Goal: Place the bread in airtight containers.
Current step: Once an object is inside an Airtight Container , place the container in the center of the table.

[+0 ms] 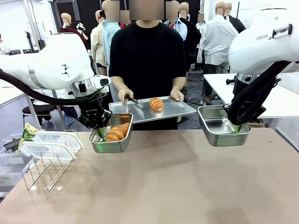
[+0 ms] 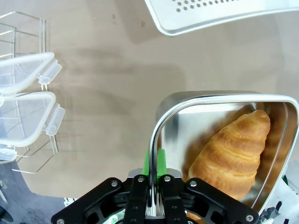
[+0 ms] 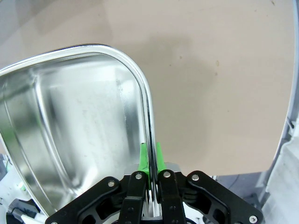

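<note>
Croissant lying in the left steel container, possibly with a second beneath it. Container's left rim pinched between the fingers of the left gripper. Right steel container bare inside, its rim clamped the same way by the right gripper. Both tubs near the worktop's far edge, well apart. Farther back between them, another croissant on a perforated tray held by a person, with tongs in one hand. Translucent lids on a wire rack at the left.
</note>
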`<state>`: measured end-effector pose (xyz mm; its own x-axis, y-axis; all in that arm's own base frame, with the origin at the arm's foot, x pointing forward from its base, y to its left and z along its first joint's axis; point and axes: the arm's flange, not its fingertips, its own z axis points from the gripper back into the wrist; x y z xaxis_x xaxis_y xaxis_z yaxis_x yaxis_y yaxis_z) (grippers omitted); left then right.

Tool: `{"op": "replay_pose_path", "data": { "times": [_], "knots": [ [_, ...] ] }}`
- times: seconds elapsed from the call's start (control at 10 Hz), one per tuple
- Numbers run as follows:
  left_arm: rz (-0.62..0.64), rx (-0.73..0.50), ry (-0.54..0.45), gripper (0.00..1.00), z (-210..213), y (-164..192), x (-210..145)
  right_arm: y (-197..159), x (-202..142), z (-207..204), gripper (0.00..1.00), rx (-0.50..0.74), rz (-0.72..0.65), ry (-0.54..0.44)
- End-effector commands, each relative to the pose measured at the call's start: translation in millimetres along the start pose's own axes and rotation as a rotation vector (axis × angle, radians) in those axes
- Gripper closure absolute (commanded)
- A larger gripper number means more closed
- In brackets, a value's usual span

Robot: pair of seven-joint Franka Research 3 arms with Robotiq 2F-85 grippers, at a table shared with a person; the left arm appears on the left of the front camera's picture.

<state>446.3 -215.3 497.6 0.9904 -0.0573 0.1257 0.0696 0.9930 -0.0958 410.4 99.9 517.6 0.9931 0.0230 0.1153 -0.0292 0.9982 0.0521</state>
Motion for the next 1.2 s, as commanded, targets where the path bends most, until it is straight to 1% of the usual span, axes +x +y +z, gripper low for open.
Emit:
{"op": "replay_pose_path", "data": {
  "times": [0.0, 1.1],
  "knots": [
    [0.004, 0.01, -0.004, 1.0, 5.0, -0.2, 1.2, -1.8, -3.3, -0.3, 1.0, 0.0, -0.003, -0.007],
    [0.004, 0.01, -0.004, 1.0, 5.0, -0.2, 1.2, -1.8, -3.3, -0.3, 1.0, 0.0, -0.003, -0.007]
  ]
}}
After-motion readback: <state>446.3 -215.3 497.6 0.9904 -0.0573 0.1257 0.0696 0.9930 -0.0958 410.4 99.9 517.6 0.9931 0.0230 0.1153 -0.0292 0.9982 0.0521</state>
